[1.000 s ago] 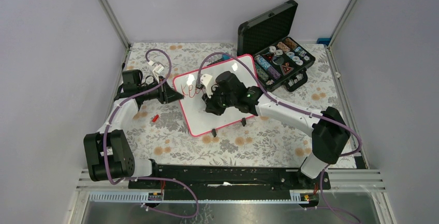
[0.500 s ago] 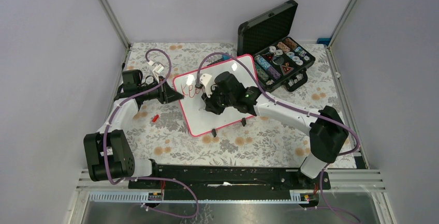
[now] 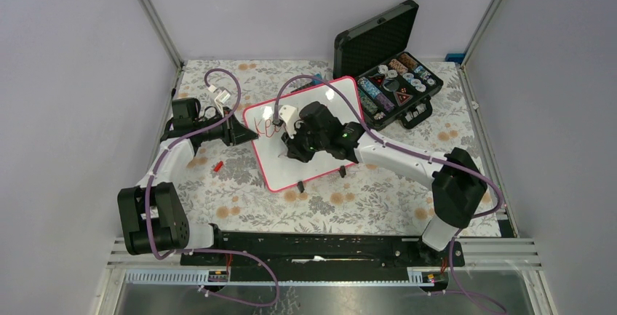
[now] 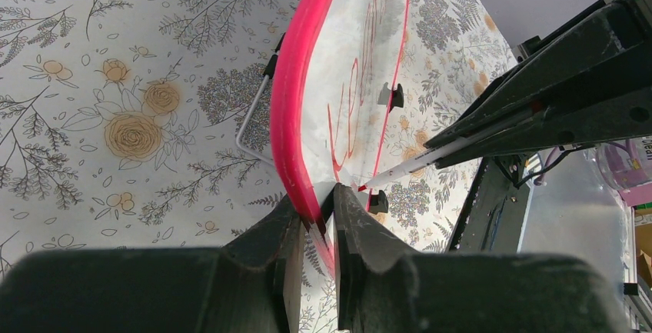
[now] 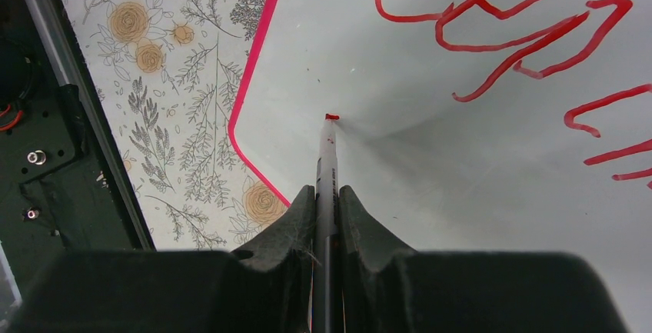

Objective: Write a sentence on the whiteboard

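**A:** Red ink on glossy white. How much of the sentence (image 5: 523, 25) is down?

**B:** A line of letters, along the board's upper part in the overhead view. Most of the whiteboard (image 3: 287, 172) is bare.

**A:** Where's the board?

**B:** It stands propped up over the flowered tablecloth (image 3: 349, 206) between the two arms, set askew. Its long axis runs from the left arm up towards the open black case (image 3: 378, 38).

**A:** Who holds what?

**B:** The left gripper (image 4: 317, 214) is pinched onto the thin pink frame (image 4: 288, 118) at the board's left end, so it's steadying the board. The right gripper (image 5: 327, 194) is clamped round a slim marker (image 5: 326, 156). The barrel points straight out between the fingers, and the red tip seems to touch the surface.

**A:** Which way should it go from there?

**B:** In the right wrist view the written strokes lie ahead and to the right of the tip, with smooth blank board around it. I'd judge the next letters must run along the long axis, away from the left gripper and towards the case. The right arm is the one placed to write them. The surface is slick and has rounded corners, so light pressure should do.
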`<state>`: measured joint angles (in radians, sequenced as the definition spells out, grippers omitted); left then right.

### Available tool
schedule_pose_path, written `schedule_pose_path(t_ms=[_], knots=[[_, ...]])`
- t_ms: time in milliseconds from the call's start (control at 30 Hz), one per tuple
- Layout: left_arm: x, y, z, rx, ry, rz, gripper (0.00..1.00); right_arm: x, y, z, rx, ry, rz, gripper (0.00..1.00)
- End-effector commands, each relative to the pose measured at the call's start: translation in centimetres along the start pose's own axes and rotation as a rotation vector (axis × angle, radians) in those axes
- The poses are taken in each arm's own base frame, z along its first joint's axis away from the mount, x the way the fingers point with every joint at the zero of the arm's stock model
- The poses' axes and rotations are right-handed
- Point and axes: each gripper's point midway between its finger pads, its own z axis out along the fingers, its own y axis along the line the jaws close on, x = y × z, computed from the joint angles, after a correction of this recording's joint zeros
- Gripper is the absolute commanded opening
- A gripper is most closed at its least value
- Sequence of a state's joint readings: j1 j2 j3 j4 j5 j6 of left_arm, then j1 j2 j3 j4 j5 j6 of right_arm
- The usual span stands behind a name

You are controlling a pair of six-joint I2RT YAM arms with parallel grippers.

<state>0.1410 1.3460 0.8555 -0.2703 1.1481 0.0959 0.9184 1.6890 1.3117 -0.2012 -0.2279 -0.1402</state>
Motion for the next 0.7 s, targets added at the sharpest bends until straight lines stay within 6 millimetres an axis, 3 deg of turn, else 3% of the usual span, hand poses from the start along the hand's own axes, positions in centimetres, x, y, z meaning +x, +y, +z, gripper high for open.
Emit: schedule_pose_path(t_ms=[0,667], knots=[[-1.0,0.1,0.1,-0.004,-0.021,0.106,0.0,-1.9,0.1,0.3,0.008,-0.038,-0.025,0.0],[-1.0,0.1,0.1,-0.008,-0.022,0.11,0.0,0.3,1.5,0.3,-0.034,0.011,-0.055,0.0]])
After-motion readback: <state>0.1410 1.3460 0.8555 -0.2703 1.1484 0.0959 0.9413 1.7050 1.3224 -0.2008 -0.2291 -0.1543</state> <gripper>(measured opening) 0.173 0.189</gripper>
